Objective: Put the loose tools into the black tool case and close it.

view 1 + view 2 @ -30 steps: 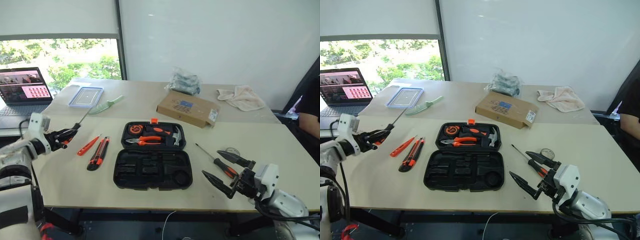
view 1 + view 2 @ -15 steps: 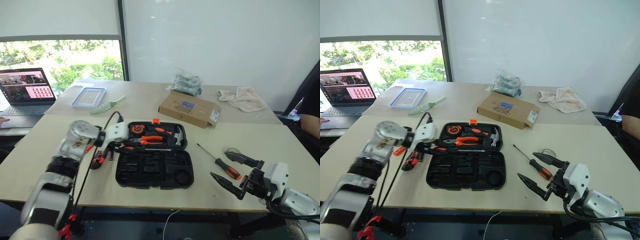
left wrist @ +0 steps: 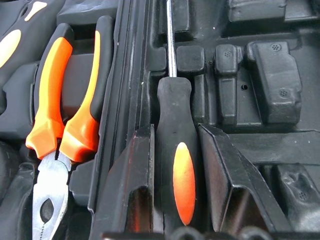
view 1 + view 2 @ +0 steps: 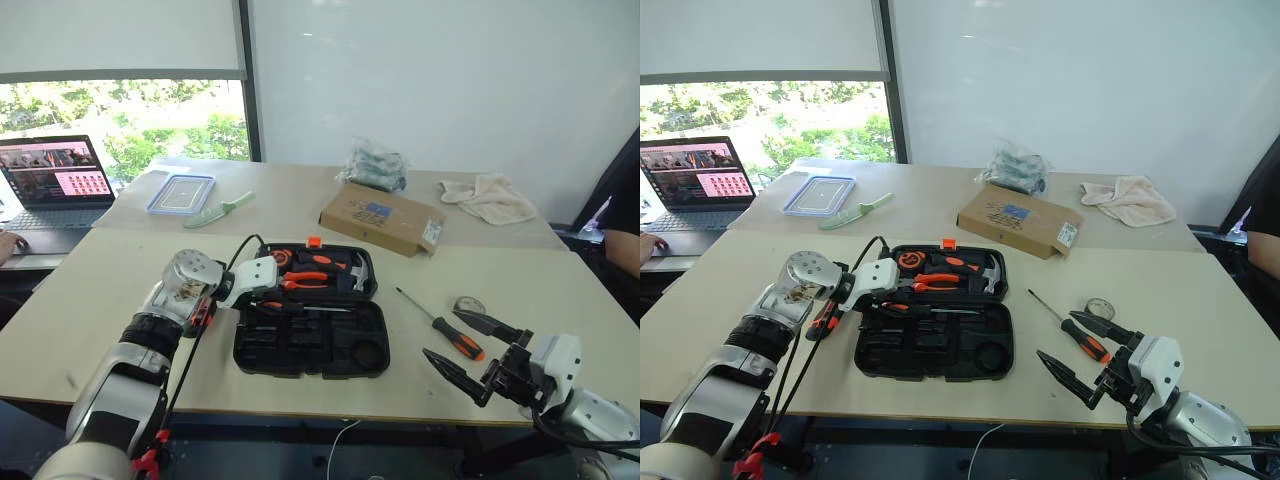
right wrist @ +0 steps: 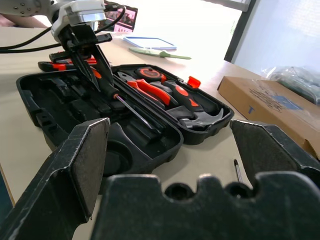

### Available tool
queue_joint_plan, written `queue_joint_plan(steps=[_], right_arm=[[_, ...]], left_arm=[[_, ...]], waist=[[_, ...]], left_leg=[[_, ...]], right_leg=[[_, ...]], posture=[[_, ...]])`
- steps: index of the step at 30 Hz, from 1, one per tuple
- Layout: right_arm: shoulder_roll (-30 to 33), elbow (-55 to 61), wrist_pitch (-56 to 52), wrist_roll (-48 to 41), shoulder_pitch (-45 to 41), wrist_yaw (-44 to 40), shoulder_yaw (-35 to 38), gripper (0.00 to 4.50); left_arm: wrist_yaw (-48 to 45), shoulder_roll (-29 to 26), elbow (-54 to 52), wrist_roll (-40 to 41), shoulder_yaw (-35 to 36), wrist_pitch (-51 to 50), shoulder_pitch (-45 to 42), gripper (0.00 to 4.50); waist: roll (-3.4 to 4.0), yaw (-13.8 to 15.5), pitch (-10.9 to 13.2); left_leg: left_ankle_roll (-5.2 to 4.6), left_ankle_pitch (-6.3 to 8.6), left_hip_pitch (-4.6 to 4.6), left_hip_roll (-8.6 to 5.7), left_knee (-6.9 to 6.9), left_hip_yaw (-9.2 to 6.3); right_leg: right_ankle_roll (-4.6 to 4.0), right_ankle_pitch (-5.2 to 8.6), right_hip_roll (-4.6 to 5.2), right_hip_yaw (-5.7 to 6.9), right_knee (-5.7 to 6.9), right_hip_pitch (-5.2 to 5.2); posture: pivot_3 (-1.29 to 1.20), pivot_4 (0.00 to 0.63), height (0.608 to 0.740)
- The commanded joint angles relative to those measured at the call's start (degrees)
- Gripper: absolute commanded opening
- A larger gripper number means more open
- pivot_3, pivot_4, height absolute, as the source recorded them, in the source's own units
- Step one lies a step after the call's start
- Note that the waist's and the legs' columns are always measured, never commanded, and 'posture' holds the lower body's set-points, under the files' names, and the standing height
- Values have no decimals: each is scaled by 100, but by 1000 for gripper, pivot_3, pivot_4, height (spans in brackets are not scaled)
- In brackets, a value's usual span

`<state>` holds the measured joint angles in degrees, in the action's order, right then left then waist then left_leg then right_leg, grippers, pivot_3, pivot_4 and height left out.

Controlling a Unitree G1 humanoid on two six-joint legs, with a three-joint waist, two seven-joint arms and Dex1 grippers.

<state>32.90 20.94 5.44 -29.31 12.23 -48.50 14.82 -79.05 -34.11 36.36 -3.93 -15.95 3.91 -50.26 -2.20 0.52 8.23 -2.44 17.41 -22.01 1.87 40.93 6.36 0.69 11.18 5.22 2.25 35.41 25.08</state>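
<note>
Black fingers of the left gripper [image 3: 172,200] clamp a screwdriver [image 3: 175,135] by its handle, its shaft lying over the moulded slots of the black tool case [image 4: 310,340] mid-counter. At the case's 4 o'clock, the right gripper [image 4: 463,350] stands wide, empty, beside a second screwdriver [image 4: 440,325].

Head eyes look down over the table [image 4: 120,300]; wrist views close on the case [image 5: 165,135].
</note>
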Motion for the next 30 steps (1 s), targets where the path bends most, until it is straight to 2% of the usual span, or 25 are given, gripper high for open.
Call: queue_joint_plan(steps=[1,4,6,7,8,11,17,20,23,27,28,30], right_arm=[[-14,190,81,5,-46,38,86,4500],[-20,165,88,10,-83,27,47,4500],[-14,135,88,9,-122,11,28,4500],[-11,120,90,7,-136,3,24,4500],[-6,103,90,4,-153,-8,19,4500],[-2,73,84,2,-193,-35,2,4500],[22,57,56,-52,-145,-55,111,4500],[-4,57,69,-32,-131,-30,108,4500],[-46,83,81,8,-141,17,55,4500],[-84,107,93,40,-141,41,17,4500],[-91,112,92,42,-139,42,19,4500],[-104,120,90,49,-131,42,23,4500]], left_arm=[[199,-54,44,-288,-156,173,49,837],[325,33,124,-249,-132,336,34,837],[403,109,67,-134,-51,330,-9,1841],[338,118,9,-51,-20,396,-9,2058],[309,119,-60,33,39,430,-4,2536],[274,138,-263,342,252,454,14,3579],[224,127,-508,854,650,199,-20,3579],[284,87,-186,686,588,401,42,2867],[416,178,80,617,558,371,116,1652],[613,296,283,502,514,252,177,271],[677,322,318,471,508,245,180,18],[690,363,345,438,476,216,208,18]], waist=[[1,-1,0],[0,5,0],[0,11,0],[1,14,0],[1,18,0],[1,26,1],[2,16,1],[2,16,1],[2,16,1],[2,18,1],[2,20,1],[2,21,1]], left_leg=[[0,0,1,0,0,0],[0,0,2,-1,2,-1],[-1,0,2,-1,4,-1],[-1,1,2,-1,4,-1],[-2,1,2,-1,6,-1],[-2,1,0,0,11,-3],[-3,2,-2,1,15,-4],[-3,2,0,-1,14,-4],[-3,1,1,-1,14,-3],[-3,2,1,-2,15,-3],[-3,2,0,-2,15,-3],[-3,2,-1,-3,15,-3]], right_leg=[[0,0,0,0,0,0],[0,0,1,0,1,-3],[1,-1,2,0,2,-4],[1,-1,3,0,3,-4],[2,-1,4,0,4,-4],[2,-2,5,1,8,-4],[2,-1,4,0,15,-1],[2,-1,4,0,16,-2],[2,-1,4,0,18,-2],[2,-1,4,0,18,-2],[2,-1,5,0,17,-2],[3,-1,5,1,17,-2]], posture=[[0,150,740],[0,150,740],[0,150,740],[0,150,740],[0,150,740],[0,150,740],[0,150,740],[0,150,740],[0,150,740],[0,150,740],[0,150,740],[0,150,740]])
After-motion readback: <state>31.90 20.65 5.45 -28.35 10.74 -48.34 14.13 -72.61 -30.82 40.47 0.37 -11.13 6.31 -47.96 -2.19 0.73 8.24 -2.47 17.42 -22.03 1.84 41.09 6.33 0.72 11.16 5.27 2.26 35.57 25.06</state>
